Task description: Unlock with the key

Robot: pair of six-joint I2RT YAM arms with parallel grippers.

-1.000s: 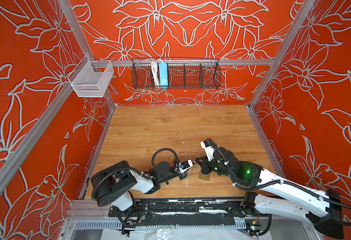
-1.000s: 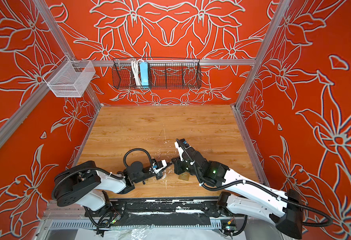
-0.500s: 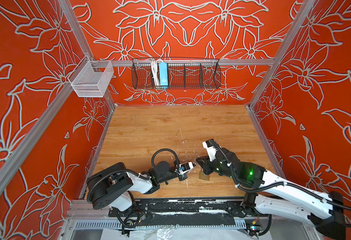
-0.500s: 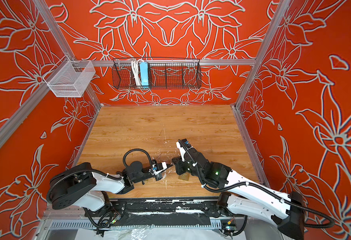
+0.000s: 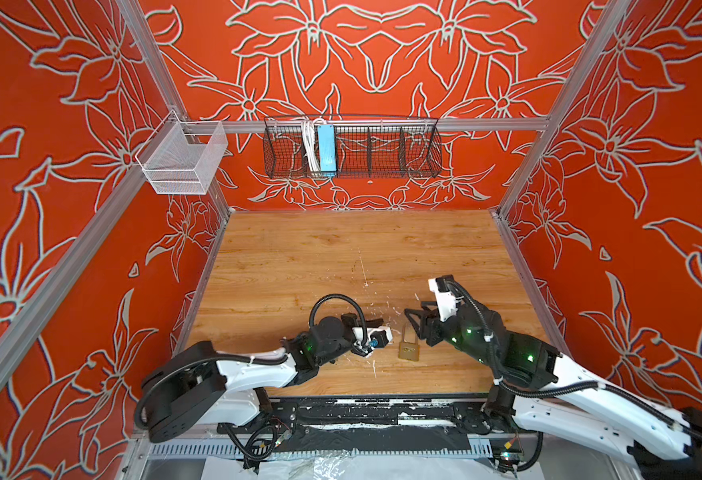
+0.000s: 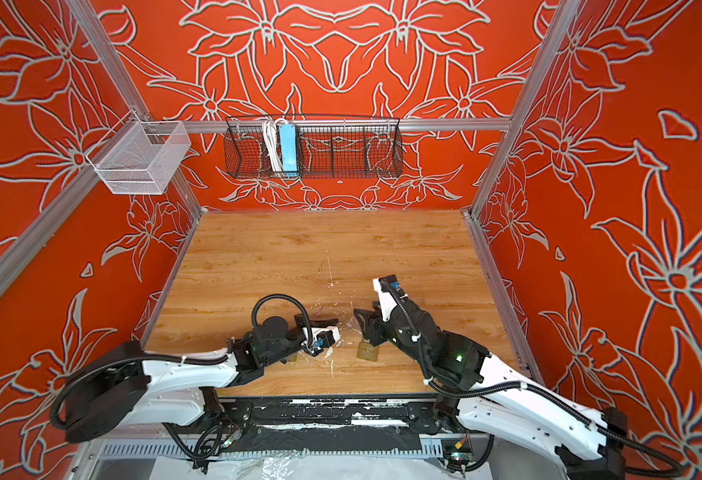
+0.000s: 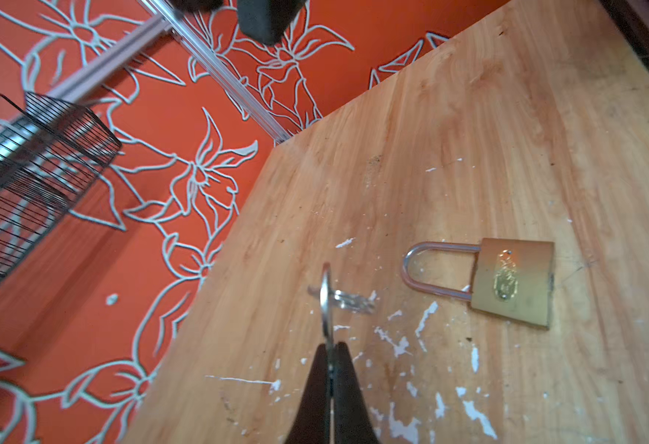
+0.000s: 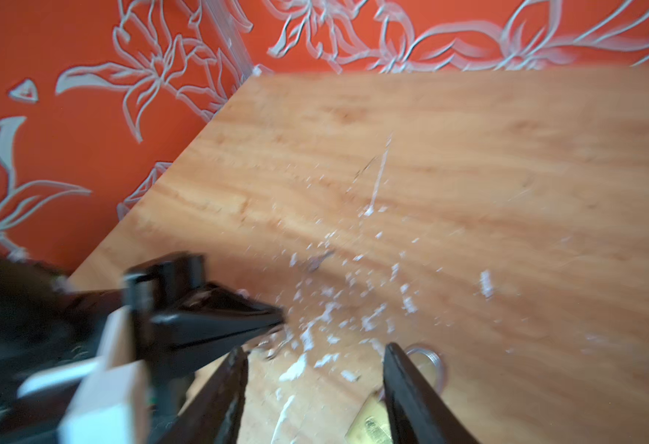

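A brass padlock with its silver shackle closed lies flat on the wooden table near the front. In the left wrist view the padlock lies free, apart from the key. My left gripper is shut on a silver key with a key ring, held on edge left of the padlock. My right gripper hangs open over the shackle end, with nothing between its fingers. Its wrist view shows the padlock partly behind one finger.
White flecks and scratches mark the table around the grippers. A black wire basket holding a blue power strip hangs on the back wall. A white mesh basket hangs at the left wall. Red walls close three sides.
My right gripper has gone from shut to open and drawn back a little to the right. The padlock lies free on the table. The left gripper keeps the key, and has turned.
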